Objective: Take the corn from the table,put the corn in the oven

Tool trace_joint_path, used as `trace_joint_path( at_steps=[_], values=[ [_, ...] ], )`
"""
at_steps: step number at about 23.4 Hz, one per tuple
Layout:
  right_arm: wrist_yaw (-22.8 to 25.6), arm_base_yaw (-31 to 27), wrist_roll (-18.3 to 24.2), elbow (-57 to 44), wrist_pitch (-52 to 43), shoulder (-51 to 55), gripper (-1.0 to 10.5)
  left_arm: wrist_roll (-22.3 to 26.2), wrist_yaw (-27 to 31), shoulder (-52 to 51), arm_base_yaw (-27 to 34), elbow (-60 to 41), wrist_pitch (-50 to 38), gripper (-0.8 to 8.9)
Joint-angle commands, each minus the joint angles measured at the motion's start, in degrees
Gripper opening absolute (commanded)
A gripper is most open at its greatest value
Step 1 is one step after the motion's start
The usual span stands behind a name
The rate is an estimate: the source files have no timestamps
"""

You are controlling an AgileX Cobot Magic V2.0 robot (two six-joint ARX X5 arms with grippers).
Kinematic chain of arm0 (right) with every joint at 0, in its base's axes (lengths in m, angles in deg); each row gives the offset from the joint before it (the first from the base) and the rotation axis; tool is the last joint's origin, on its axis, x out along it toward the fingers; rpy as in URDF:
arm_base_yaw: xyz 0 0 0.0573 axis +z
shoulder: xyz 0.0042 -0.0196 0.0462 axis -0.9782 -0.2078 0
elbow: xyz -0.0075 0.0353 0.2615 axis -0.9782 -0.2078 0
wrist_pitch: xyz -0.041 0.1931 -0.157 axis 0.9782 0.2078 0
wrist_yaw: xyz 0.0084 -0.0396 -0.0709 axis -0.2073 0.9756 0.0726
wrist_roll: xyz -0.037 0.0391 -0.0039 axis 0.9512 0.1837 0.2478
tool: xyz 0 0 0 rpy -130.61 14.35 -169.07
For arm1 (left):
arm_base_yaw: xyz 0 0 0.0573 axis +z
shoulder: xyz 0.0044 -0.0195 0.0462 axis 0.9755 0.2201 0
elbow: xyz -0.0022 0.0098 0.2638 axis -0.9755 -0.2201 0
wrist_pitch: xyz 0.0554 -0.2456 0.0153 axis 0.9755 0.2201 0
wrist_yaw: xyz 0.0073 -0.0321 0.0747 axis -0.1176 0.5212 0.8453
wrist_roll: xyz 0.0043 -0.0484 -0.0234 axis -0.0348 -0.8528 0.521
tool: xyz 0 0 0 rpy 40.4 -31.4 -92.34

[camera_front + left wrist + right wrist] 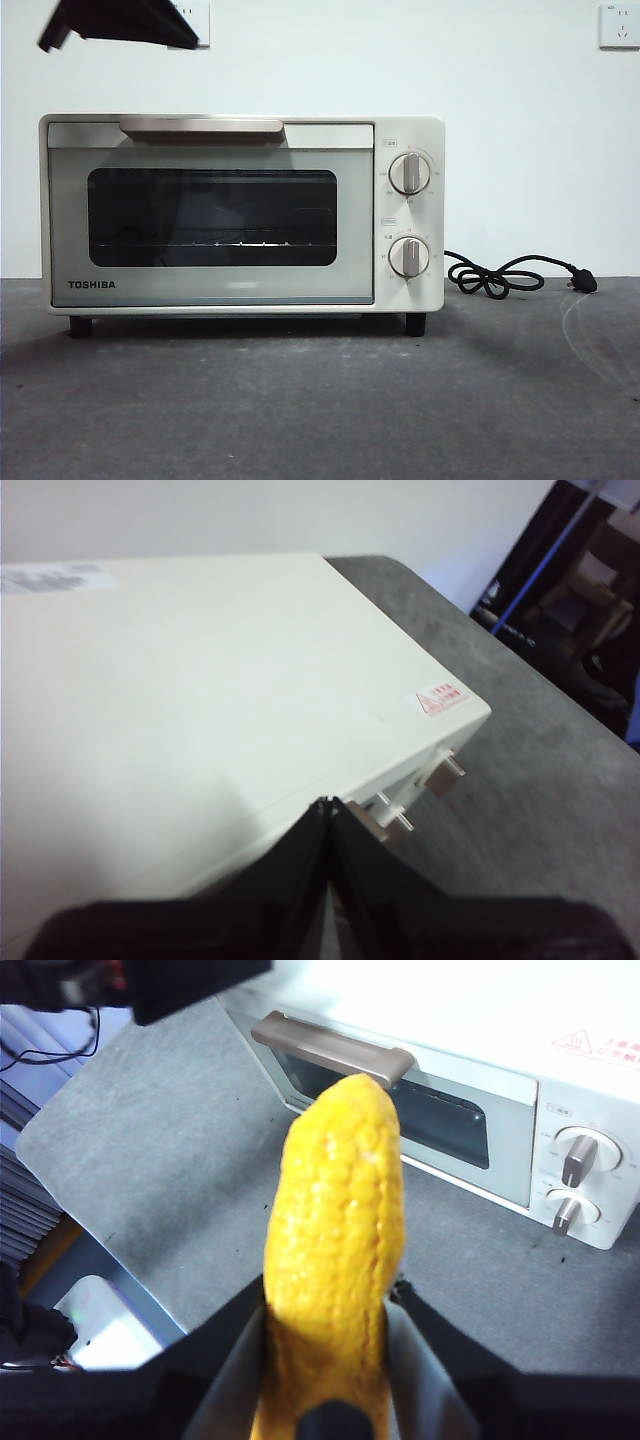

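**Corn held above the desk, oven door shut**

The right gripper has its black fingers closed around a glossy, bumpy yellow corn cob, holding it in the air above the dark grey matte desk, in front of the oven. The cream-white toaster oven stands on the desk with its dark glass door closed. The left gripper hovers over the oven's top near the handle, fingers pressed together and empty.

The brand TOSHIBA stands in dark capitals on the oven, at the lower corner of the door farthest from the knobs. A red-printed warning label sits on the oven's top near a front corner, its words too small to read.
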Motion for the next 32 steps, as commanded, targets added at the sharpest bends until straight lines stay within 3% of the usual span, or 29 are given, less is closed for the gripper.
trace_joint_path(
  at_steps=[1,8,15,32],
  values=[
    [0.77,0.09,-0.26,0.96,1.46,0.07,-0.1,1.66,-0.02,2.36,-1.38,2.05,2.40,-0.06],
    [0.98,0.09,0.07,1.64,2.89,0.07,-0.1,8.02,9.73,7.30,-4.66,7.43,10.51,-0.06],
    [1.40,0.09,0.50,1.64,2.84,0.07,-0.1,10.64,13.90,9.70,-6.01,8.04,13.51,-0.06],
    [2.86,0.09,1.57,1.64,2.84,0.04,-0.1,14.84,14.75,9.97,-7.17,8.04,32.00,-0.06]
  ],
)
